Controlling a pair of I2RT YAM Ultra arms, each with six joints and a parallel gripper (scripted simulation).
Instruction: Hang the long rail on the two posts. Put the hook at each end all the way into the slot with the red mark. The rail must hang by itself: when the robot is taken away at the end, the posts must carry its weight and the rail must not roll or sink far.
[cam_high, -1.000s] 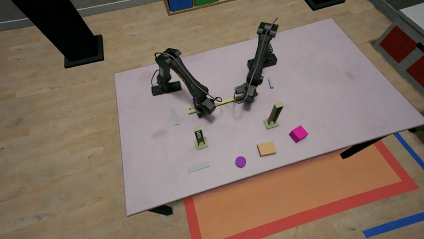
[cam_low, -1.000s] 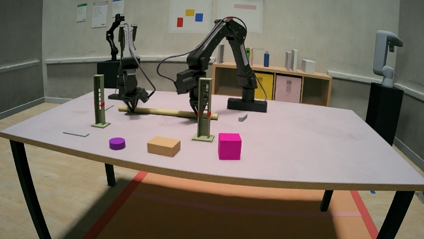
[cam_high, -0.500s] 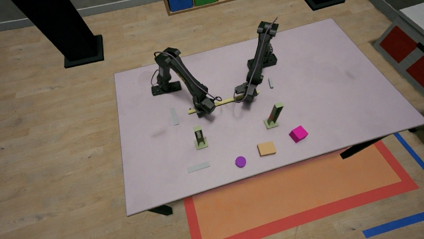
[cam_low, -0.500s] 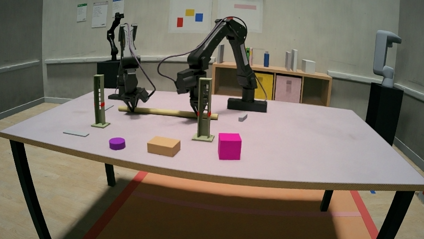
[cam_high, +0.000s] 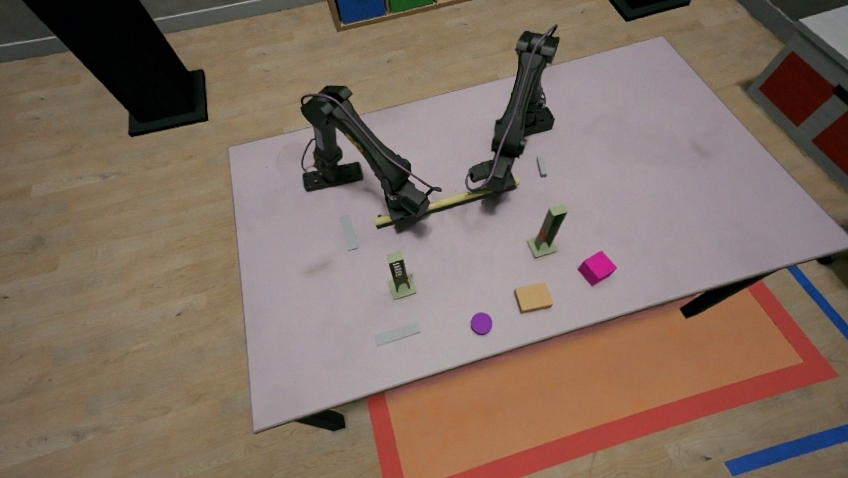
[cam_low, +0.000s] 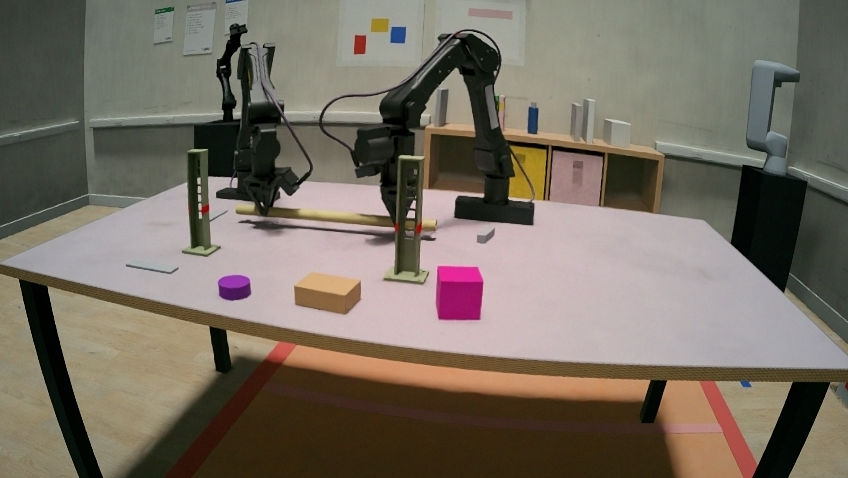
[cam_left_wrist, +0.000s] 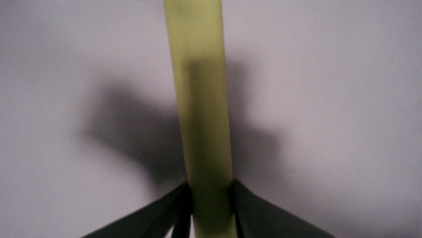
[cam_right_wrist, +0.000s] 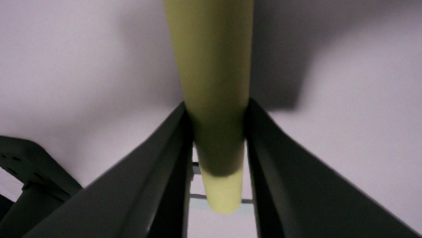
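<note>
The long yellow-green rail (cam_high: 454, 200) (cam_low: 332, 215) (cam_left_wrist: 200, 75) (cam_right_wrist: 215, 60) is held level, slightly above the table, its shadow below it. My right gripper (cam_high: 403, 223) (cam_low: 264, 212) (cam_right_wrist: 217, 109) is shut on it near the end at picture left. My left gripper (cam_low: 394, 218) (cam_left_wrist: 211, 189) is shut on it near the other end. The hooks cannot be made out. Two upright green posts stand on the camera side of the rail: the left post (cam_high: 394, 257) (cam_low: 194, 228) and the right post (cam_high: 552, 225) (cam_low: 407, 255). Each has red marks partway up.
A magenta cube (cam_high: 597, 267) (cam_low: 459, 292), a tan block (cam_high: 533, 298) (cam_low: 326, 292) and a purple disc (cam_high: 481, 323) (cam_low: 234, 287) lie towards the near edge. A grey strip (cam_high: 348, 232) lies beyond the rail's left end, another strip (cam_high: 397, 334) (cam_low: 152, 267) nearer. A small grey block (cam_high: 541, 166) (cam_low: 485, 235) lies right.
</note>
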